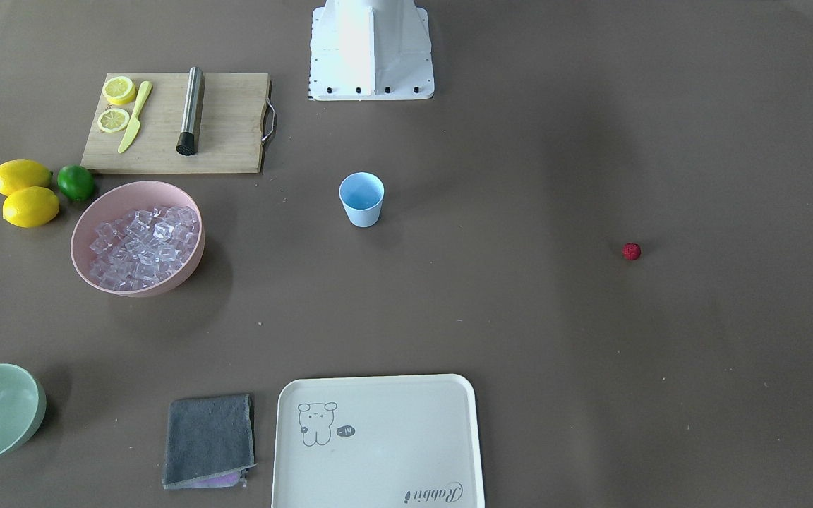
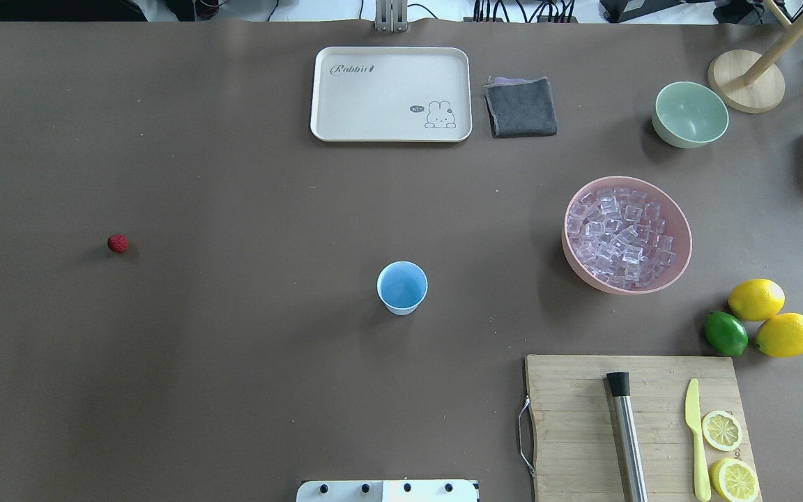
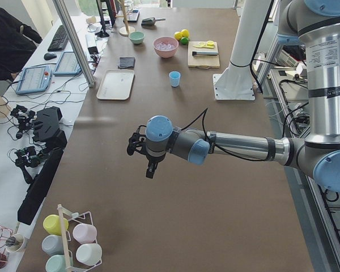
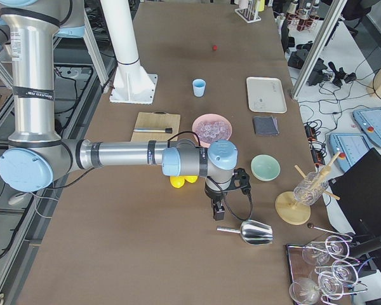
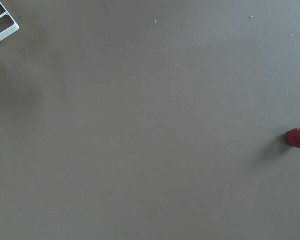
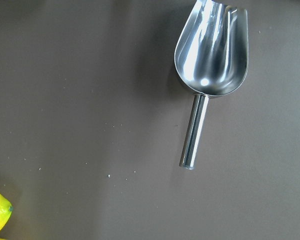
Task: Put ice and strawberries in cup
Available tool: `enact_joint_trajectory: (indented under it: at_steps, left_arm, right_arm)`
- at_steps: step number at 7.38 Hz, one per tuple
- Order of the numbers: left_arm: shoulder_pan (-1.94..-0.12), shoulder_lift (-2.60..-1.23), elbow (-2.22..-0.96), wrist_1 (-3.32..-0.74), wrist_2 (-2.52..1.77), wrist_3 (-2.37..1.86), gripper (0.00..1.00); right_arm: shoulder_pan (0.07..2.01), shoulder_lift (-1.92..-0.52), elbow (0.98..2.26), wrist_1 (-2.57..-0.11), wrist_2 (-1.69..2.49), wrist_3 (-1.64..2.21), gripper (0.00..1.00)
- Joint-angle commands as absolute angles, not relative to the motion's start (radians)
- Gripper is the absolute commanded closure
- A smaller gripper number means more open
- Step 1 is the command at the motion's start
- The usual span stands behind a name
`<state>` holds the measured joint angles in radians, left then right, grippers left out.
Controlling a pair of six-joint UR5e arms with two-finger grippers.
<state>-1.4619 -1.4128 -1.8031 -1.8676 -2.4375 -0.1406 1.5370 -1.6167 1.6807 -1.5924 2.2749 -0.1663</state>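
Note:
The light blue cup stands upright and empty mid-table, also in the overhead view. The ice is a pile of clear cubes in the pink bowl. The red strawberry lies alone on the table and shows at the right edge of the left wrist view. My left gripper hangs above the table near the strawberry's end; I cannot tell if it is open. My right gripper hangs above a metal scoop; I cannot tell its state.
A cutting board holds a muddler, a yellow knife and lemon slices. Two lemons and a lime lie beside it. A cream tray, a grey cloth and a pale green bowl sit at the far edge.

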Motion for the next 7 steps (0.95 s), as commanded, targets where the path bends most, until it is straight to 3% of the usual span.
enact_joint_trajectory:
  at_steps: [1,7]
  left_arm:
    - [-1.462,-1.413,-1.798,-1.867,-2.434,-0.141,0.02]
    - [-1.462,-1.416,-1.763,-1.875,-2.450,-0.150,0.02]
  right_arm:
    - [1.536,-1.615,1.680,-1.589,2.272,-0.163,0.00]
    - [1.536,-1.623,1.675,-1.586,2.281,-0.158,0.00]
